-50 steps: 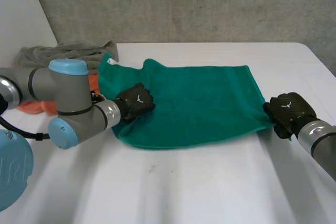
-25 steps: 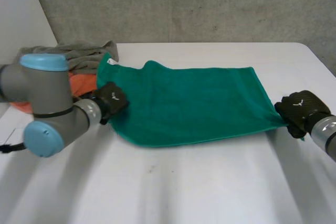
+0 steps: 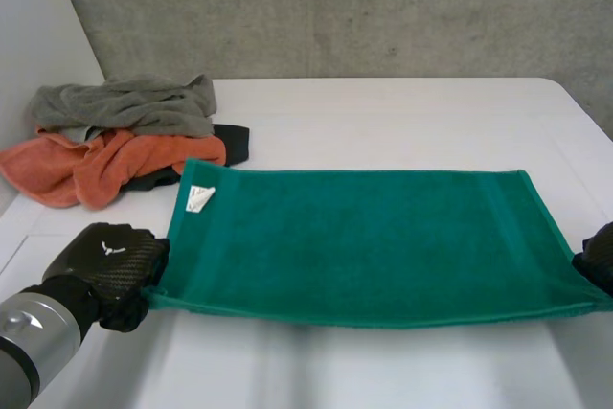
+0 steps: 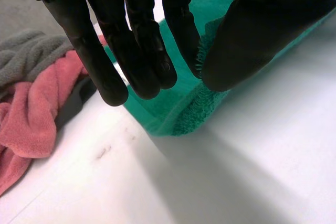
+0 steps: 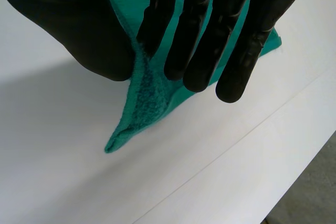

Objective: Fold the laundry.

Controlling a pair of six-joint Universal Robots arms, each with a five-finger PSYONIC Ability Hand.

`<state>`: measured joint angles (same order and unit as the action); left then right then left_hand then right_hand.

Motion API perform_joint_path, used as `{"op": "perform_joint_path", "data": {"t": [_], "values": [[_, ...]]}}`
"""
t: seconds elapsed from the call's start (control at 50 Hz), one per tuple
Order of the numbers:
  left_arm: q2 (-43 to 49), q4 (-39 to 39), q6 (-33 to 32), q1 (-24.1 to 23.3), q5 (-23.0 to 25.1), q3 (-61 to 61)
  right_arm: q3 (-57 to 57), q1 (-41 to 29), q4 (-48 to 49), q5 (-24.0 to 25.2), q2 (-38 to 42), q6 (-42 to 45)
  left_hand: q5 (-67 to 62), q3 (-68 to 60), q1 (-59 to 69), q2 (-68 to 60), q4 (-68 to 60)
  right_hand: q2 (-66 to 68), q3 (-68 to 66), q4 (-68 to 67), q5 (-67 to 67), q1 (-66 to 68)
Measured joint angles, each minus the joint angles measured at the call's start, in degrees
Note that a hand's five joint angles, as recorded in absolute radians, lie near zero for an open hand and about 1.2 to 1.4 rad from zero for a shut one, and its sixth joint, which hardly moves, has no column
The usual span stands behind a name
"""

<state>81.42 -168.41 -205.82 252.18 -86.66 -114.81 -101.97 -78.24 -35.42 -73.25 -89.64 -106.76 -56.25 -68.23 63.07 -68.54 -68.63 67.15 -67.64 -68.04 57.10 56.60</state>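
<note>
A green towel (image 3: 364, 241) lies stretched out across the white table (image 3: 402, 122), in a single layer, with a white label (image 3: 199, 198) near its far left corner. My left hand (image 3: 103, 270) pinches the towel's near left corner (image 4: 202, 90) between straight fingers (image 4: 142, 51) and thumb. My right hand (image 3: 601, 258) is at the towel's near right corner, and the right wrist view shows the green edge (image 5: 142, 103) pinched between its thumb and fingers (image 5: 202, 40). The corner tip hangs just above the table.
A heap of laundry sits at the table's far left: a grey cloth (image 3: 124, 102) on top, an orange towel (image 3: 105, 165) under it, and a dark piece (image 3: 230, 141) beside them. The heap (image 4: 31, 108) lies beyond my left hand's fingertips.
Both hands have pulled the towel toward the near edge and apart, so it now lies stretched flat and wide. The left hand closed on the near left corner.
</note>
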Motion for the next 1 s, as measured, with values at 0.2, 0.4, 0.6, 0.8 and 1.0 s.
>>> {"op": "perform_joint_path", "data": {"t": [0.2,0.4,0.6,0.8,1.0], "values": [[13.1,-12.8,1.0,-0.1,-2.6,8.8,7.8,-5.8,14.8,-0.2,15.0,-3.6,0.0,0.0,0.0,0.0,0.0,0.0,0.0,0.0,0.0,0.0],[36.3,-22.8,1.9,-2.0,-13.9,29.2,26.5,-16.4,31.1,-5.8,33.3,-9.1,-1.3,0.0,1.9,0.0,0.0,0.0,0.0,0.0,0.1,0.0],[51.4,-24.5,1.6,-3.4,-15.8,47.1,36.6,-18.2,47.5,-7.2,45.0,-8.5,-1.3,0.0,1.9,0.0,0.0,0.0,0.0,0.0,0.1,0.0],[55.9,-27.2,0.2,-5.3,-15.3,51.9,41.3,-19.8,52.4,-9.1,51.6,-8.3,12.3,13.8,-13.6,13.9,13.9,0.0,0.0,0.0,0.1,0.0],[46.8,-23.0,-5.3,-7.8,-13.6,41.9,35.0,-20.6,52.0,-8.7,45.8,-9.1,36.1,37.4,-33.1,38.1,38.4,0.0,0.0,0.0,0.1,0.0]]}}
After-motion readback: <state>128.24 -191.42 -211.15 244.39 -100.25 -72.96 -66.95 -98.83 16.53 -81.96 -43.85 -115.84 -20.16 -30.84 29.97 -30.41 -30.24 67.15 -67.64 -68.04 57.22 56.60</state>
